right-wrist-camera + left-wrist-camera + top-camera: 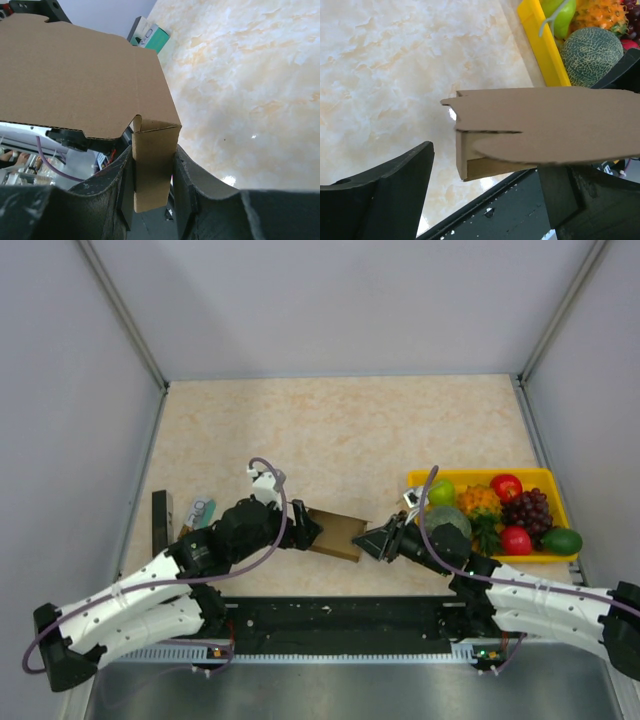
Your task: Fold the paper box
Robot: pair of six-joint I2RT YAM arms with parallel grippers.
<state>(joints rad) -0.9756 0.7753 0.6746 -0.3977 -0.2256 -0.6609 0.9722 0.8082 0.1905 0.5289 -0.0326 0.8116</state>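
Observation:
The paper box (335, 534) is a brown cardboard sheet, partly folded, held low over the table between my two grippers. In the right wrist view its broad panel (80, 75) spreads up and to the left. A narrow folded side flap (152, 165) hangs between my right fingers. My right gripper (152, 187) is shut on that flap, at the box's right end (368, 540). My left gripper (308, 532) is at the box's left end. In the left wrist view its jaws (485, 200) stand wide open, and the box (545, 125) lies over the right finger (590, 200).
A yellow tray (545, 477) of fruit stands at the right, close behind the right arm; its melon (592, 47) and rim show in the left wrist view. A teal-and-white packet (200, 510) and a black block (160, 520) lie at the left. A black rail (330, 615) runs along the near edge.

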